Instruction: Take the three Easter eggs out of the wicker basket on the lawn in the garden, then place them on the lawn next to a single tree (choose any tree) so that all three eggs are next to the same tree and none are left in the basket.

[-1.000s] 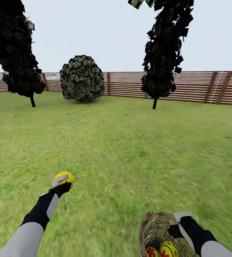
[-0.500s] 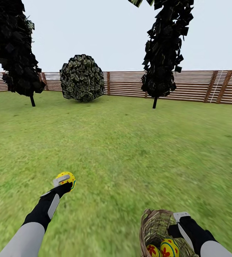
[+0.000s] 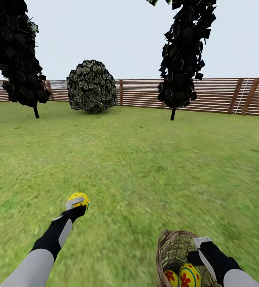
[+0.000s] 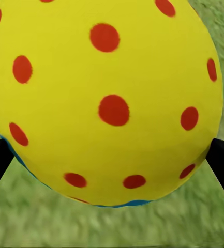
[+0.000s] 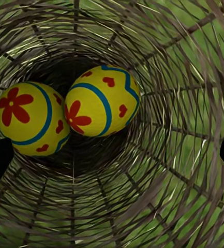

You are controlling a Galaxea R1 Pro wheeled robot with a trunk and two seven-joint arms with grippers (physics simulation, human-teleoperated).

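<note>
My left gripper (image 3: 77, 204) is shut on one yellow Easter egg (image 3: 80, 197) with red dots (image 4: 104, 98), held low over the lawn (image 3: 145, 167) at the near left. The brown wicker basket (image 3: 173, 249) stands at the near right, its lower part cut off by the picture's edge. Two more yellow eggs with red flowers and blue bands (image 5: 99, 101) (image 5: 29, 119) lie deep inside it. My right gripper (image 3: 198, 249) is at the basket's mouth, fingers wide apart, open, with the eggs well beyond them. The tree with a grey-brown trunk is out of view.
Two all-black dark trees stand far ahead, one at the left (image 3: 15, 56) and one right of centre (image 3: 183, 56), with a round bush (image 3: 91, 87) between them. A brown slat fence (image 3: 221, 95) closes the back of the garden. Open grass stretches ahead.
My left gripper with its egg has drifted a little to the right. The basket and the background sit slightly higher in the picture, so the view has shifted a little.
</note>
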